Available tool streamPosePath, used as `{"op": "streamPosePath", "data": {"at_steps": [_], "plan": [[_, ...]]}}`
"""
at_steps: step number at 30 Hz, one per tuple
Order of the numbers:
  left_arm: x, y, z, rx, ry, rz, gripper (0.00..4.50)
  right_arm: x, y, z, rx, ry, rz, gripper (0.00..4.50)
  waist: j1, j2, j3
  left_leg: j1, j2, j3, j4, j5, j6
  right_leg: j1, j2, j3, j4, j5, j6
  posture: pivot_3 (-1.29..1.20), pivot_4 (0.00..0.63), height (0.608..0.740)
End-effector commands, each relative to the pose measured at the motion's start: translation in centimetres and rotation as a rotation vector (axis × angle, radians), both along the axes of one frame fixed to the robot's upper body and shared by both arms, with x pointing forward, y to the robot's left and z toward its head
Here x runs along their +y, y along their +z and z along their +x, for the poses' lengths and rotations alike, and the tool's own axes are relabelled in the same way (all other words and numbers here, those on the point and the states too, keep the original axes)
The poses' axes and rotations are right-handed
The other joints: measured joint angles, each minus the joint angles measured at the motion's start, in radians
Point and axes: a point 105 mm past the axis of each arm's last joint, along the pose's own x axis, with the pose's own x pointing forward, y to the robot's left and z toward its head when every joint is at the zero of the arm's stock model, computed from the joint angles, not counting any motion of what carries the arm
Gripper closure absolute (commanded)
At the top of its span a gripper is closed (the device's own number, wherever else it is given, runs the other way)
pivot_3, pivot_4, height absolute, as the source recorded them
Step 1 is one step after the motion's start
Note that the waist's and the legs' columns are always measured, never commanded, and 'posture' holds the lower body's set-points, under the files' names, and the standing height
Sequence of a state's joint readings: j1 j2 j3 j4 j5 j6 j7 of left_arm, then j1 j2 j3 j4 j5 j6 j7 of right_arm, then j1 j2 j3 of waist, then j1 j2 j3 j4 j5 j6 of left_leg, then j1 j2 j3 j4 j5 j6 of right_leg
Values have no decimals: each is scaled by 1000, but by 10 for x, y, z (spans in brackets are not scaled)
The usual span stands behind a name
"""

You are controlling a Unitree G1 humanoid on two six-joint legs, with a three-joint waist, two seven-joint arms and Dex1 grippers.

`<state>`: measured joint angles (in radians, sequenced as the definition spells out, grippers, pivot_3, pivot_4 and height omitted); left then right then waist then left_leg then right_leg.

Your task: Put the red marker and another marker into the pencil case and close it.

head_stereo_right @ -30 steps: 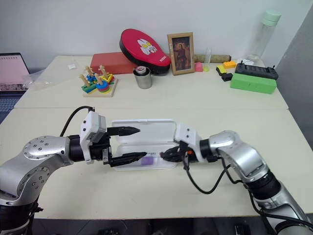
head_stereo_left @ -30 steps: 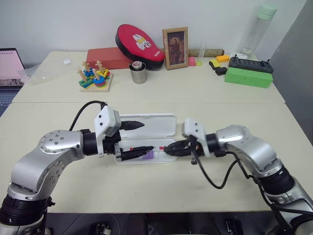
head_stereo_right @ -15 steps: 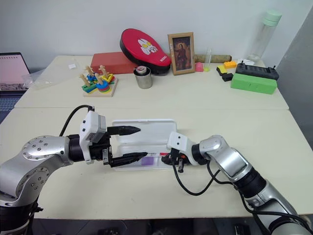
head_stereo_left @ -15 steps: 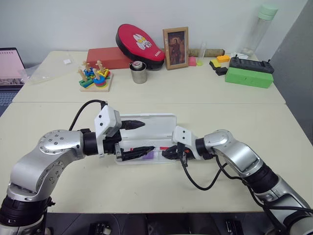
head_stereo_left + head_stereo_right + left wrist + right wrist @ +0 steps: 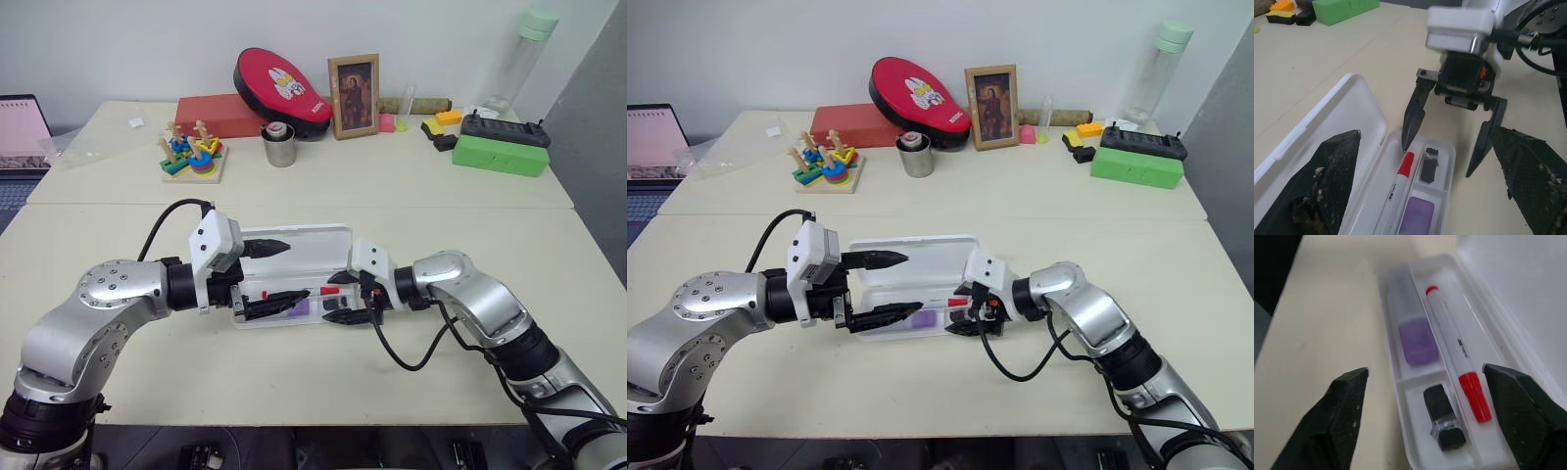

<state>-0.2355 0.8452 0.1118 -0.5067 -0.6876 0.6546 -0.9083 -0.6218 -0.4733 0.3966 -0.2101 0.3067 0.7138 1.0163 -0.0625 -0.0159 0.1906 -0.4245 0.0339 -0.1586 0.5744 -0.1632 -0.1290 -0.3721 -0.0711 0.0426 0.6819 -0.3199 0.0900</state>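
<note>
1. pencil case (image 5: 1415, 450): right wrist view cuts the tray's near end at the frame edge; the lid runs out past the corner, hinge line blurred.
2. purple marker (image 5: 1418, 339): far end with the paler cap is blurred, can't tell where the cap ends. In the left wrist view it's cut by the edge.
3. red marker (image 5: 1399, 182): barrel cut by the edge in the left wrist view; print on the barrel unreadable.
4. Small black block (image 5: 1444, 425): too small to tell what it is.
5. left gripper (image 5: 277, 272): lower finger covers part of the tray in the head views.
6. laptop (image 5: 20, 127): cut by the frame edge.
</note>
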Motion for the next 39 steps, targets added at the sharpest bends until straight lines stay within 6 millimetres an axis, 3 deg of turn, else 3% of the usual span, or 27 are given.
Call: {"op": "streamPosePath", "data": {"at_steps": [1,4,8,12,13,18,23,28,37,39], "plan": [[9,17,-3,-63,70,-53,0,7,61,-2,-61,51,217,15,-1,0,0,0,0,0,0,0,0,0,0,0,0,0,0,0,150,740],[20,23,-4,-77,145,-90,0,11,93,19,-104,-24,326,15,-9,0,0,0,0,0,0,0,0,0,0,0,0,0,0,0,150,740],[34,31,-10,-95,238,-138,0,19,111,53,-136,-138,324,15,-13,0,0,1,0,0,0,0,0,0,0,0,1,0,0,0,150,740],[55,36,-18,-122,367,-157,0,32,104,92,-163,-282,230,569,-19,0,0,1,0,0,-1,0,0,0,0,0,1,0,-1,0,150,740],[61,37,-20,-127,393,-158,0,34,96,99,-168,-310,190,896,-21,0,0,1,0,0,-1,0,0,-1,0,0,1,0,-1,0,150,740],[78,38,-31,-135,478,-152,0,45,78,117,-199,-351,90,2059,-23,1,0,0,0,0,-2,0,0,-1,0,0,1,0,-1,0,150,740],[79,40,-37,-136,493,-160,0,50,74,117,-205,-323,70,3232,-20,1,0,0,0,0,-1,0,0,-1,0,0,1,0,-1,0,150,740],[77,45,-39,-138,495,-187,0,57,54,97,-202,-183,-21,4480,-21,1,0,1,0,0,-1,0,0,-1,0,0,2,0,-1,0,150,740],[71,39,-40,-94,432,-150,0,53,32,39,-212,109,-92,4480,-20,0,0,3,0,0,-2,0,0,1,0,0,2,0,-1,0,150,740],[68,34,-43,-58,394,-124,0,49,19,27,-211,170,-142,4480,-22,0,0,4,0,0,-2,0,0,2,0,0,2,0,-1,0,150,740]]}}
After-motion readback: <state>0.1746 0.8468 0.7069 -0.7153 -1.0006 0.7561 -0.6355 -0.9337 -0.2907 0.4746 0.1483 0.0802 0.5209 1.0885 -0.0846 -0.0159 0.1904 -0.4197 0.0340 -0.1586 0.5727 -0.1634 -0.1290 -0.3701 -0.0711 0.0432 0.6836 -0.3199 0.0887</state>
